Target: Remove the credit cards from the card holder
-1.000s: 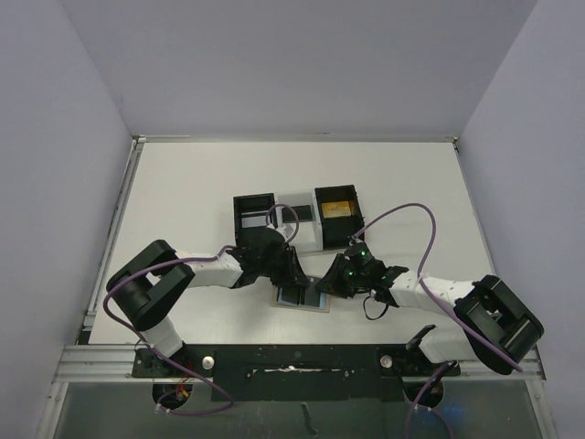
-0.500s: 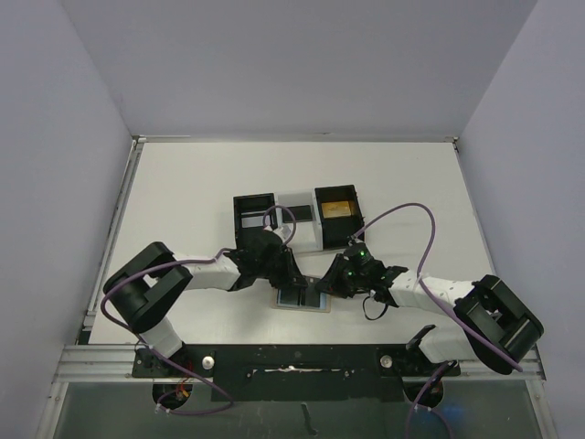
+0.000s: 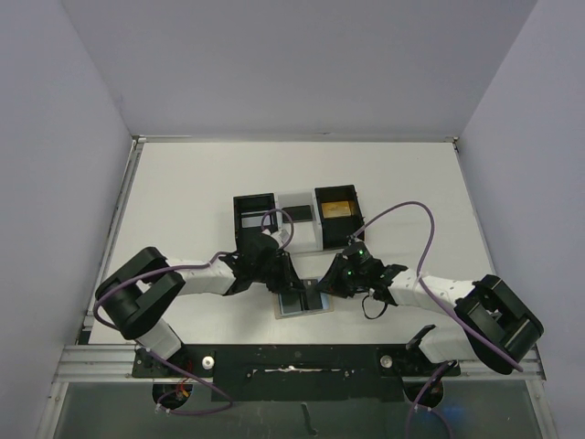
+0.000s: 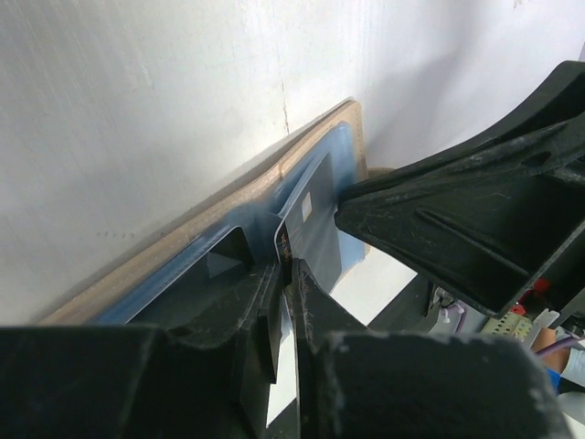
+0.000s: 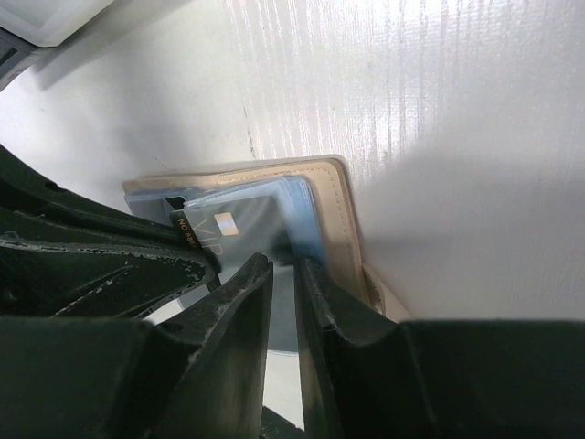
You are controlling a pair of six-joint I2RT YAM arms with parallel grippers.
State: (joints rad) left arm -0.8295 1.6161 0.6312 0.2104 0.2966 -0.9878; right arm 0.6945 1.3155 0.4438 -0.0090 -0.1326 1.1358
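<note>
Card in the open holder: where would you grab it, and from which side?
By the bare edge sticking out of the blue pocket, pinched across its thin faces, coming in low from the pocket's open side. The card lies flat in the holder with the rest tucked away, so only that edge offers a grip. The left gripper pinches it there.

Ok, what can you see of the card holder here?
The card holder lies open and flat on the white table, a tan rim around blue-grey inner panels. A dark card sticks partly out of one pocket, pinched by the left hand; the right hand seems to pinch one of the panels.
</note>
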